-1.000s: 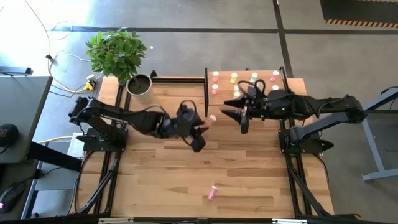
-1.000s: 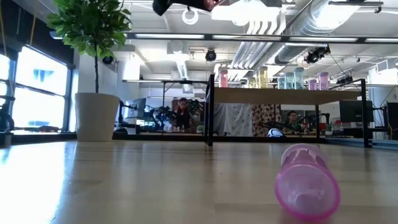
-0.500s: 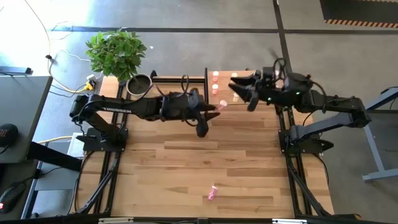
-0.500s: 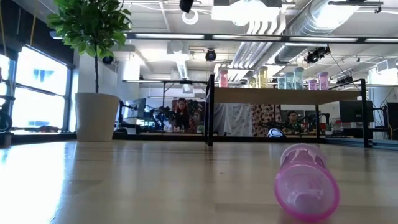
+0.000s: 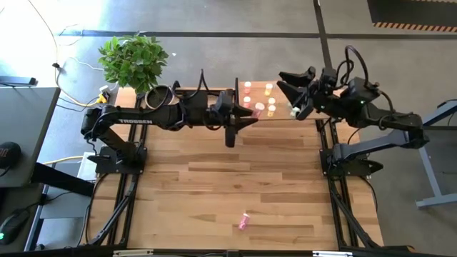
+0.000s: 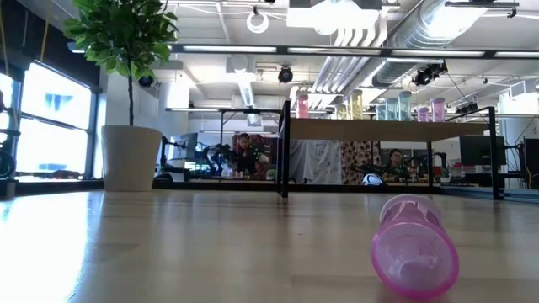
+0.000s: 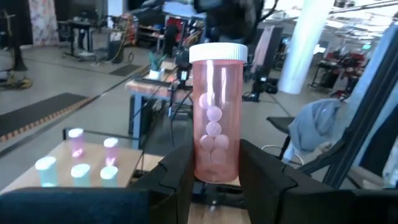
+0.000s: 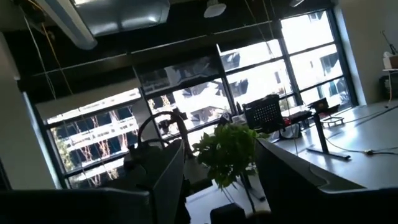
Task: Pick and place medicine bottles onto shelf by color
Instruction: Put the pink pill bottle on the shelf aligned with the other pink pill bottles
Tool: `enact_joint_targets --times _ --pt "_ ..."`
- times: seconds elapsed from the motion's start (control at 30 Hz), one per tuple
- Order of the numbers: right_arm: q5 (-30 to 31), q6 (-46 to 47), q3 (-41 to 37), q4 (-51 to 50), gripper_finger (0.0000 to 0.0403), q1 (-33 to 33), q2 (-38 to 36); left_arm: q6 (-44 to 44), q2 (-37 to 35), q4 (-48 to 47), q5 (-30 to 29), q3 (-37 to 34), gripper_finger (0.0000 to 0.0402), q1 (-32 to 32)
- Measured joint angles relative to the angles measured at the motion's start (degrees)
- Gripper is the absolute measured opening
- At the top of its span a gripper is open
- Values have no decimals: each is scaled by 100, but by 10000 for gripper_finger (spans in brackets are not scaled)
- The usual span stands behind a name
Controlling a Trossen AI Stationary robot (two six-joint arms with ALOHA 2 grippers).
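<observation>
Since a second earlier, the left end effector had travelled from the middle of the tabletop up to the left edge of the shelf, while the right end effector had lifted off the shelf's bottles and drawn back above its right half. A pink bottle with a white cap stood upright, clamped between the left end effector's two dark fingers; round pink tablets showed through its wall. In the overhead view this held bottle sat just at the shelf's left edge, near the standing bottles arranged in rows on the board. The right end effector's fingers were spread apart and held nothing. One magenta bottle lay on its side on the tabletop, well apart from the shelf, toward the front edge; the table-level view showed it lying with its open-looking end toward the camera. A leafy potted plant stood beyond the shelf's left side at the tabletop's back corner.
</observation>
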Motion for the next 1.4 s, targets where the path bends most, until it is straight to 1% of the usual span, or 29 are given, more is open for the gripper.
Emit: enact_joint_targets --times 0.07,0.17,0.27,0.4,0.5,0.67,0.87,0.97,1.07,1.23,1.4 --pt "-48 -50 0 -247 189 -67 -7 1 0 36 51 0 101 0" --pt "-318 21 0 -827 189 -162 1 1 0 46 51 0 101 0" --pt "-397 33 0 -1151 189 -162 87 0 0 44 48 0 101 0" --pt "-470 -161 0 -1195 189 -82 227 0 64 51 34 2 101 0" --pt "-671 -183 0 -1190 189 -68 273 0 129 84 -1 2 101 0" --pt "-693 -12 0 -1304 189 -70 284 0 226 90 -36 4 101 -2" --pt "-703 393 -2 -2263 189 -70 289 48 342 -465 -71 2 101 -19" --pt "-860 557 -2 -2632 189 -70 288 150 405 -775 -77 -5 101 -35" --pt "-894 687 -4 -2916 189 -70 290 162 452 -1042 -78 -5 101 -60" --pt "-940 928 -4 -3315 189 -70 290 256 559 -1050 -140 -4 101 -138" --pt "-1296 1135 -4 -3573 189 -70 305 256 612 -945 -144 1 101 -167"
